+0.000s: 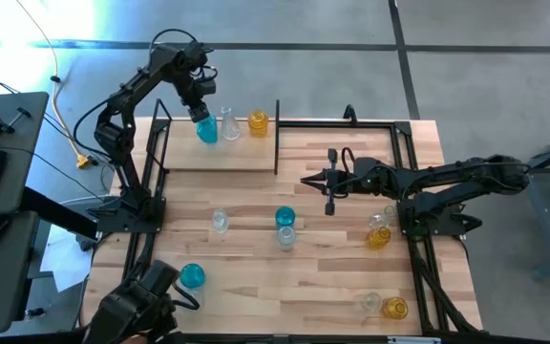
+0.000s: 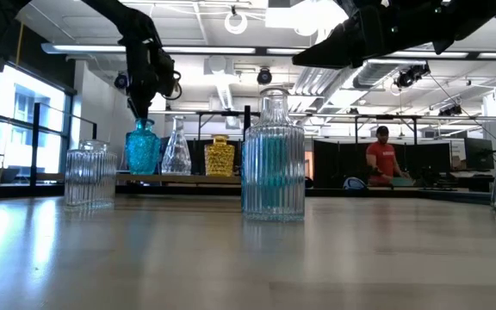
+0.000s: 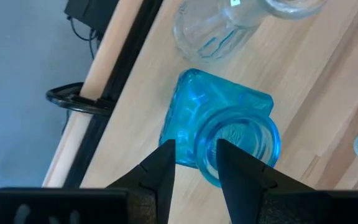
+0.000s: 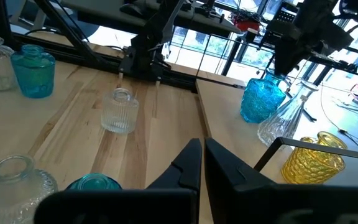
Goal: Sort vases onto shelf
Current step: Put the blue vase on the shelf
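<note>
On the shelf [image 1: 222,153], a light plank at the table's far left, three vases stand on their bases in a row: teal [image 1: 206,131], clear [image 1: 229,126] and amber [image 1: 258,122]. My left gripper [image 3: 194,152] points straight down over the teal vase [image 3: 222,106] and is open. One finger stands over the vase's mouth and the other outside the rim. My right gripper [image 1: 306,179] hovers shut and level above the table's middle, with nothing in it. Several more vases stand on the tabletop. My left gripper's fingers straddle the near wall of the teal vase's rim [image 3: 205,155] from above, right at the top of its neck [image 2: 142,122]. Whether they touch the glass I cannot tell. The vase stands upright on the plank.
Loose on the table are a clear vase [image 1: 220,221], a teal [image 1: 285,217] and clear [image 1: 286,237] pair mid-table, a teal one [image 1: 192,276] near left, and clear and amber ones [image 1: 378,237] [image 1: 395,309] at right. Black posts [image 1: 277,134] bound the shelf.
</note>
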